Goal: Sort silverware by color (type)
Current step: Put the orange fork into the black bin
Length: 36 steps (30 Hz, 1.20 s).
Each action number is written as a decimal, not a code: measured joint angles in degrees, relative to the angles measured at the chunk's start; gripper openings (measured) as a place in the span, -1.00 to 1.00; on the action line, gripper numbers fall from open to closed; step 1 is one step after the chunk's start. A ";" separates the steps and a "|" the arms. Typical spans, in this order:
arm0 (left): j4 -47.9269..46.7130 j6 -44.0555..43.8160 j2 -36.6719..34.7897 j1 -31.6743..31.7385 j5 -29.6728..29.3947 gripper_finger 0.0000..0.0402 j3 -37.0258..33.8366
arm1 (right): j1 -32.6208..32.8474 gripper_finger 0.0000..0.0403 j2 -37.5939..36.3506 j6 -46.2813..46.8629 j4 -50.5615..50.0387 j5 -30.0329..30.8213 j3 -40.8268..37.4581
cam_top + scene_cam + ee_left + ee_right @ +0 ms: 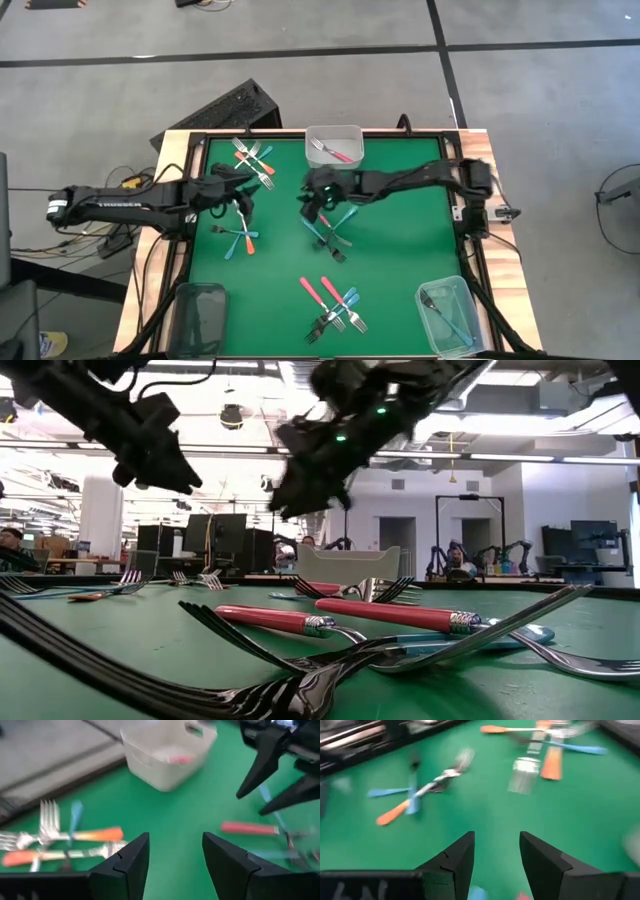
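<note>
Both tools are empty with fingers spread apart over the green table (400,260). The right tool (312,207) hangs over mid-table; a small pile of teal and pink forks (328,232) lies just beneath and slightly ahead of it, handles crossed, so no single long axis is clear. The right arm is the nearer one to that pile. The left tool (243,203) hovers between two clusters: orange forks (254,160) beyond it, and a teal-orange bunch (240,240) just in front. More forks (335,305) lie well apart near the table's front.

The white tub (333,146) past the right tool holds a pink fork. The clear tub (448,315) at the front right holds what looks like a teal fork. The dark tub (200,315) at the front left seems empty.
</note>
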 joint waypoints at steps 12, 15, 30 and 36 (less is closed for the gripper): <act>-4.60 -5.94 7.24 -9.66 4.88 -0.15 -0.10 | 6.79 -0.18 3.07 -1.13 -10.64 -2.84 4.51; -4.00 -7.00 9.26 -12.32 4.85 -0.15 -0.10 | 8.56 -0.20 3.07 -0.61 -10.82 -2.84 4.57; -23.53 -36.98 12.86 -18.44 1.14 -0.15 -0.05 | 9.90 -0.27 3.26 -0.50 -11.91 -0.83 4.53; -25.22 -44.54 13.61 -14.93 -1.04 -0.15 -0.04 | 9.15 -0.28 3.31 -4.10 -13.09 -0.76 4.53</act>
